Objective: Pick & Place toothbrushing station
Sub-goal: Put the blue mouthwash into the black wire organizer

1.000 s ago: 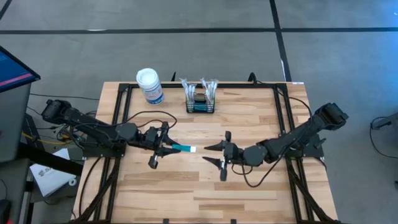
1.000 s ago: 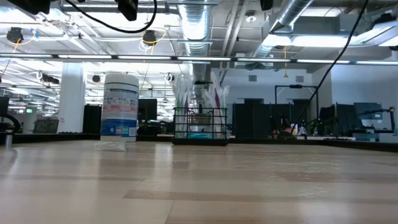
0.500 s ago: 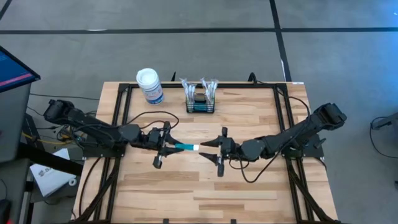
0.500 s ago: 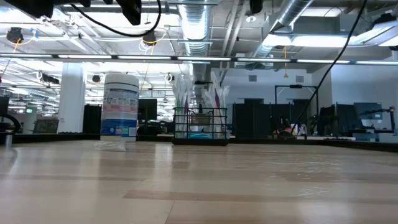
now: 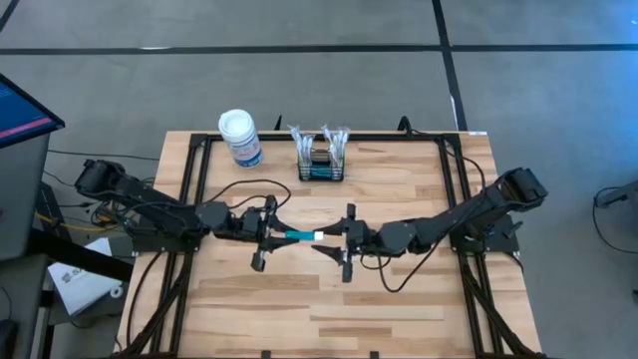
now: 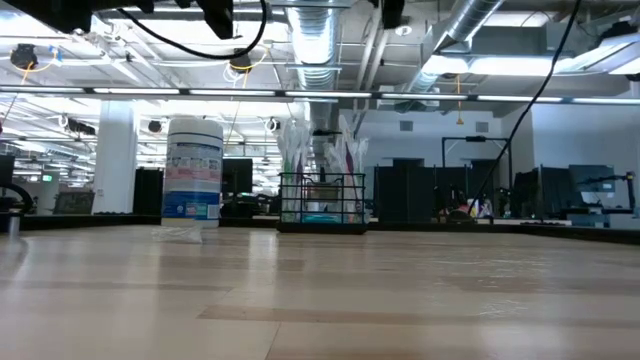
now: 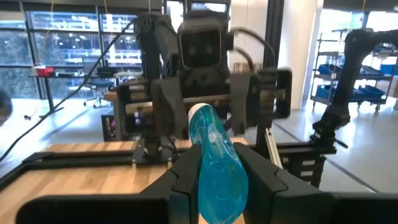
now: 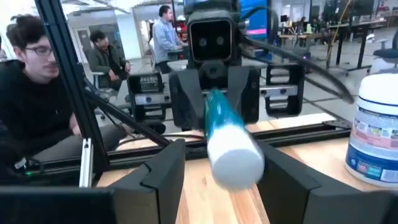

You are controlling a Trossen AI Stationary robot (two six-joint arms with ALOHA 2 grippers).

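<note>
The wooden counter [image 5: 399,309] sits on grey floor, its near half bare. At the far edge stand the black wire-mesh basket [image 5: 322,160] and, beside it, a white-lidded canister [image 5: 240,138]. Mid-counter, held above the wood, the left claw [image 5: 267,234] grips a teal tube [image 5: 300,235]; the right claw [image 5: 339,245], spread wide, brackets its white cap. People sit in the room beyond
</note>
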